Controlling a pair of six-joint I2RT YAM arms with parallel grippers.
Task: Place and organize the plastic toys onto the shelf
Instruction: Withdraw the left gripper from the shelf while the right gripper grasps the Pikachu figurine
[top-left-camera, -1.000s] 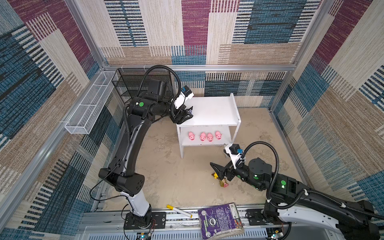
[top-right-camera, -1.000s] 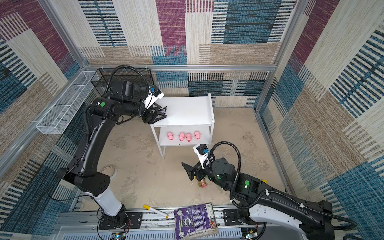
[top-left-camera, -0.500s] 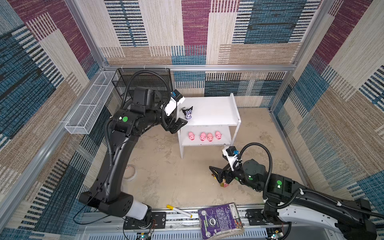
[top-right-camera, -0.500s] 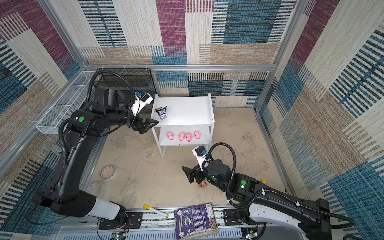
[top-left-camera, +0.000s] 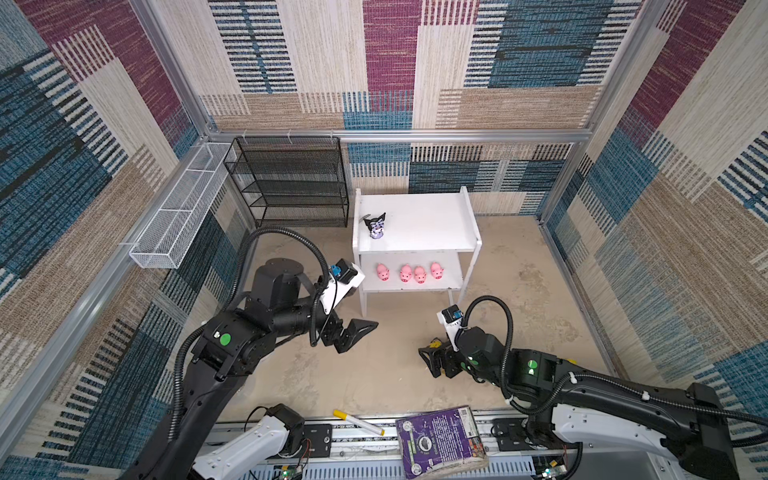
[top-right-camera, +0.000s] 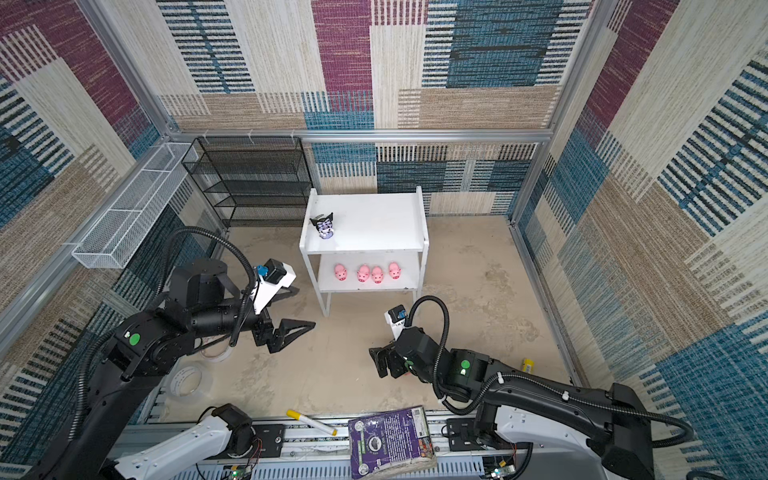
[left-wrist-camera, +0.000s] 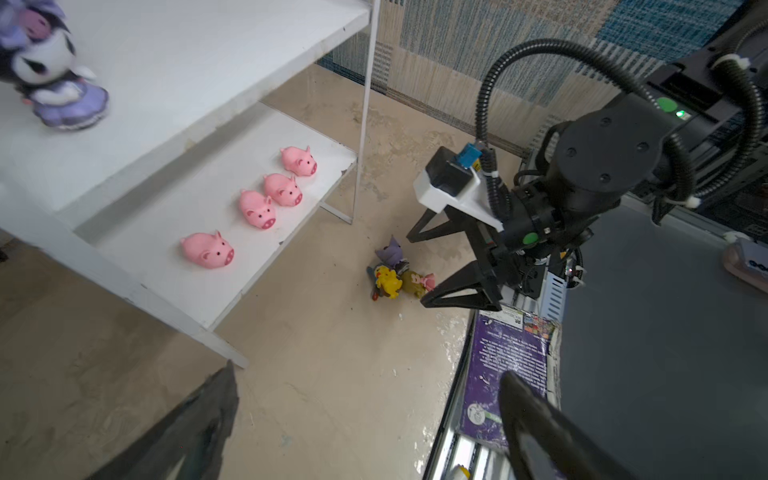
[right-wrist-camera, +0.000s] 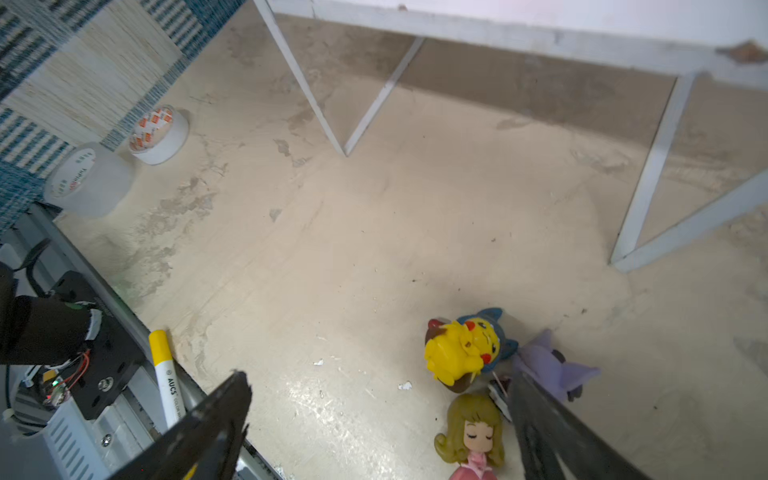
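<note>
The left gripper (top-left-camera: 356, 335) has drawn back from the shelf (top-left-camera: 419, 232) to hang before it, jaws spread and empty, leaving the black-purple toy (top-left-camera: 376, 226) upright on the top board above four pigs (top-left-camera: 405, 273). The right gripper (top-left-camera: 430, 360), jaws spread, is coming down toward the floor (top-left-camera: 374, 386). Only the wrist views show the yellow toy (right-wrist-camera: 461, 351), lilac toy (right-wrist-camera: 548, 370) and girl (right-wrist-camera: 471, 436) clustered there, the girl between its fingers.

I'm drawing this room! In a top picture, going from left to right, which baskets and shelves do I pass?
White wire basket → black mesh rack → white shelf.
</note>
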